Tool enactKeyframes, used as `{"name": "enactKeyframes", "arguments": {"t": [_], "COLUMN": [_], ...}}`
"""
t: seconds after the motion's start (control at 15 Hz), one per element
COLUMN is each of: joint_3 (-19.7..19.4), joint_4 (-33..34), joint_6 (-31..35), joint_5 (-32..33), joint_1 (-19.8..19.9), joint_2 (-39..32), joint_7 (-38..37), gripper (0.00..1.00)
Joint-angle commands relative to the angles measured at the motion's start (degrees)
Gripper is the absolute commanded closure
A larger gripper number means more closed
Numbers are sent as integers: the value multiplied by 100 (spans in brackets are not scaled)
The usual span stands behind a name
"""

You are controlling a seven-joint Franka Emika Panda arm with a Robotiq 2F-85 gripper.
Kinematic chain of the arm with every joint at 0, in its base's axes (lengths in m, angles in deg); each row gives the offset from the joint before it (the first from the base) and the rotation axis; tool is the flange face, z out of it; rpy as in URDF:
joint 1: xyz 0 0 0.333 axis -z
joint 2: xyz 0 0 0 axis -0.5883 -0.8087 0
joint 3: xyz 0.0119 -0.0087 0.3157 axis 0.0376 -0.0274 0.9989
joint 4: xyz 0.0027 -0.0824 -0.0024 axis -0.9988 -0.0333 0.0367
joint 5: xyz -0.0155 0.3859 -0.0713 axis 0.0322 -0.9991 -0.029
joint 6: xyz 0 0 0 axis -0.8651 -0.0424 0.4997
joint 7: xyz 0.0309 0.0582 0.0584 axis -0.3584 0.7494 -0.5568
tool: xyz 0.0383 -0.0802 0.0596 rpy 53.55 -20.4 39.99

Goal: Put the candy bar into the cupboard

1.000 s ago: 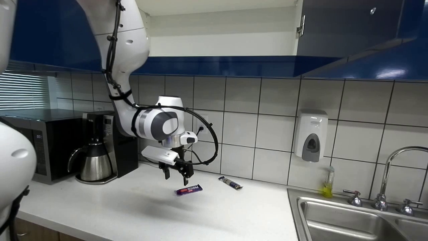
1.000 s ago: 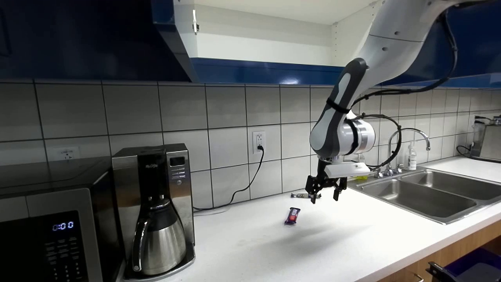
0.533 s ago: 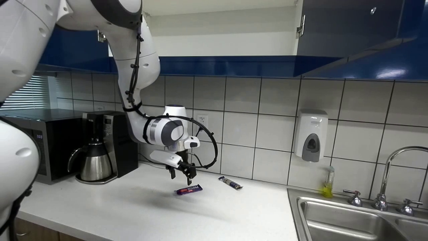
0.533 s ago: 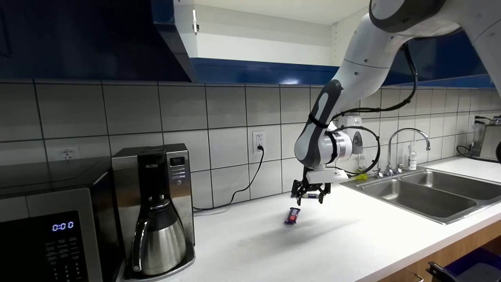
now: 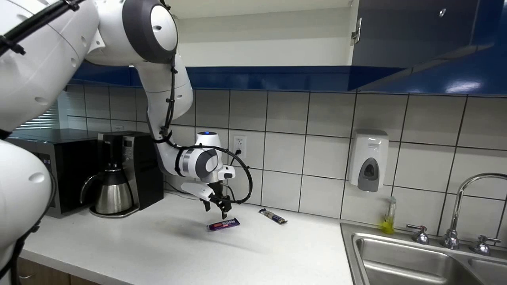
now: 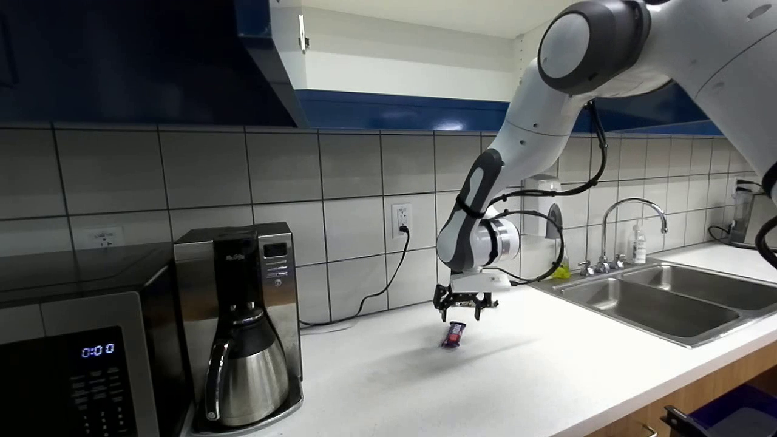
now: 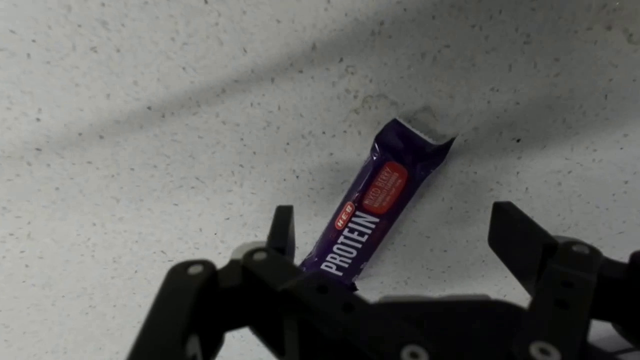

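The candy bar [image 5: 223, 225] is a dark purple wrapped bar with red marks, lying flat on the counter; it also shows in an exterior view [image 6: 453, 335]. In the wrist view the candy bar [image 7: 360, 220] lies slanted, its near end partly hidden behind the left finger's linkage. My gripper [image 5: 216, 211] points down, open and empty, a little above and behind the bar in an exterior view [image 6: 461, 316]. In the wrist view the fingers [image 7: 520, 240] stand wide apart, with the bar nearer the left one. The cupboard [image 5: 261, 75] above has open doors and a white interior, also in an exterior view [image 6: 413, 109].
A black-and-grey bar [image 5: 273, 216] lies near the tiled wall. A coffee maker [image 6: 282, 303] and a microwave [image 6: 91, 364] stand at one end of the counter. A sink [image 5: 404, 257] is at the other end. A soap dispenser [image 5: 369, 160] hangs on the wall.
The arm has moved down and toward the coffee maker's end in an exterior view, bringing the gripper closer to the candy bar. The gripper stays open and the bar has not moved.
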Motion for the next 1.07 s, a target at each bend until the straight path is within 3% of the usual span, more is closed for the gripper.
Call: {"name": "enactKeyframes", "arguments": {"t": [0.0, 1.0], "joint_3": [-201, -532], "joint_4": [526, 1415], "joint_6": [-190, -445], "joint_5": [-92, -371], "joint_1": [-192, -444], "joint_2": [-387, -1148], "joint_7": [-436, -1422], "gripper": [0, 0]}}
